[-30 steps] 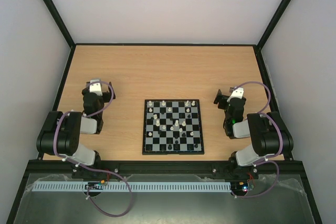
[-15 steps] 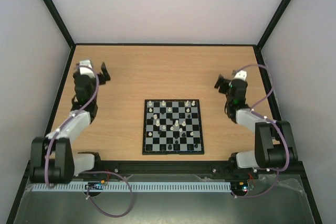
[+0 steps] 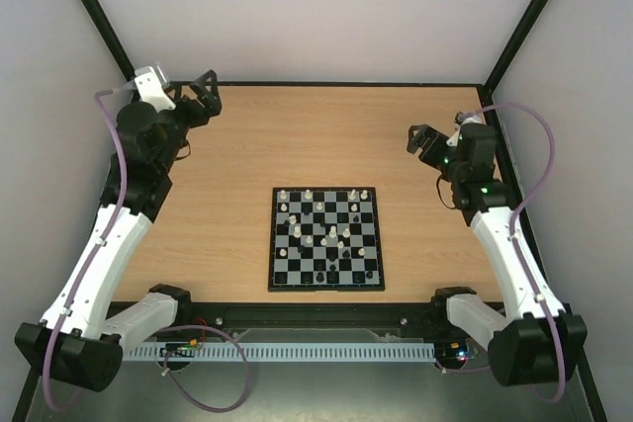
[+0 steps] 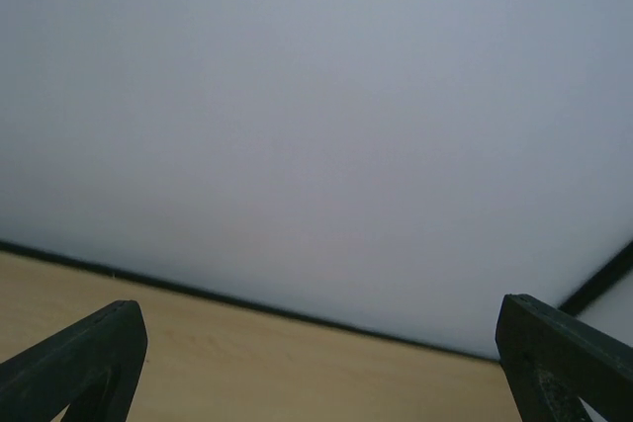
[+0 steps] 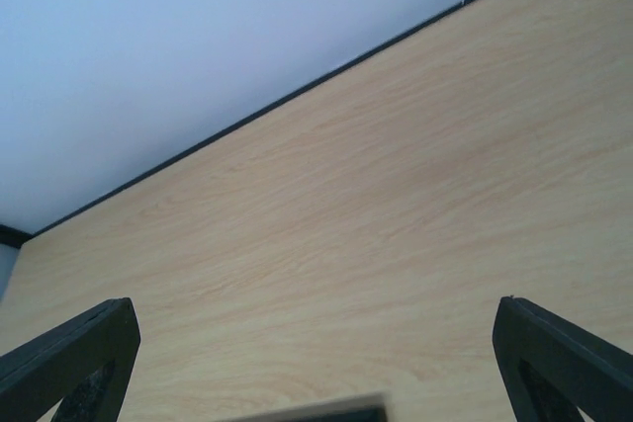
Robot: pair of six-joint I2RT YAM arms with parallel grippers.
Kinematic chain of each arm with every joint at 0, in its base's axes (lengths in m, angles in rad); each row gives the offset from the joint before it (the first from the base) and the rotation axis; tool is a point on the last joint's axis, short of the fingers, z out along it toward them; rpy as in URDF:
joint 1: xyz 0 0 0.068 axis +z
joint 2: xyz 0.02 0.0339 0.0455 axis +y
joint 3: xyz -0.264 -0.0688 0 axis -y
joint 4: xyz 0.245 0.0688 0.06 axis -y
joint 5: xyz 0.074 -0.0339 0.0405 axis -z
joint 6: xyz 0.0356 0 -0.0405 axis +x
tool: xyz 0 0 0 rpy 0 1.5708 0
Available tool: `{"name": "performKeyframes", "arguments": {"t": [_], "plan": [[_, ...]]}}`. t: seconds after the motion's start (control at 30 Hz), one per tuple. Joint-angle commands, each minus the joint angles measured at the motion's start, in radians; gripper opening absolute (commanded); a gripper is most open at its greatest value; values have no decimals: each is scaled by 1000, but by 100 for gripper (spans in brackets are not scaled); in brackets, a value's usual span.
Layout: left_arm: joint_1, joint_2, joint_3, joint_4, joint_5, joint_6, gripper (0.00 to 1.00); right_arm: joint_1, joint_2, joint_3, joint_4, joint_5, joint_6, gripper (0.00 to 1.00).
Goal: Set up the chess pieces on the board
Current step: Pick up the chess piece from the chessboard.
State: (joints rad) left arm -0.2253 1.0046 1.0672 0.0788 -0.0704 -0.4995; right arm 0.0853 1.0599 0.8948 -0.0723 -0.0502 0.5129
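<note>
The board (image 3: 326,239), black and pale chequers with a thin black border, lies in the middle of the wooden table. Several cream-white and black chess pieces (image 3: 331,236) stand scattered over its squares. My left gripper (image 3: 201,98) is raised at the far left corner, open and empty, far from the board. My right gripper (image 3: 427,142) hangs open and empty above the table to the right of the board. In the left wrist view the left gripper (image 4: 316,363) faces the back wall. A blurred dark corner of the board (image 5: 316,412) shows low between the open right gripper (image 5: 316,363) jaws.
White walls with black frame bars (image 3: 94,17) enclose the table on three sides. A perforated white rail (image 3: 247,352) and cables run along the near edge by the arm bases.
Both arms have unfolded and reached up and outward: the left gripper swung toward the far left corner, the right rose toward the right wall. Board and pieces have not moved.
</note>
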Motion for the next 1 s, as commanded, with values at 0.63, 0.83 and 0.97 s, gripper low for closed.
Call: {"name": "performKeyframes", "arguments": {"t": [0.63,0.83,0.97], "plan": [[-106,-151,-379,-365,322,-76,100,284,48,4,-260,-223,13,99],[-140,-290,-459,-368,247,-130,99,418,133,5,-288,-135,-33,99],[-140,-203,-429,-348,281,-130,99,450,208,7,-296,-59,-81,97]]}}
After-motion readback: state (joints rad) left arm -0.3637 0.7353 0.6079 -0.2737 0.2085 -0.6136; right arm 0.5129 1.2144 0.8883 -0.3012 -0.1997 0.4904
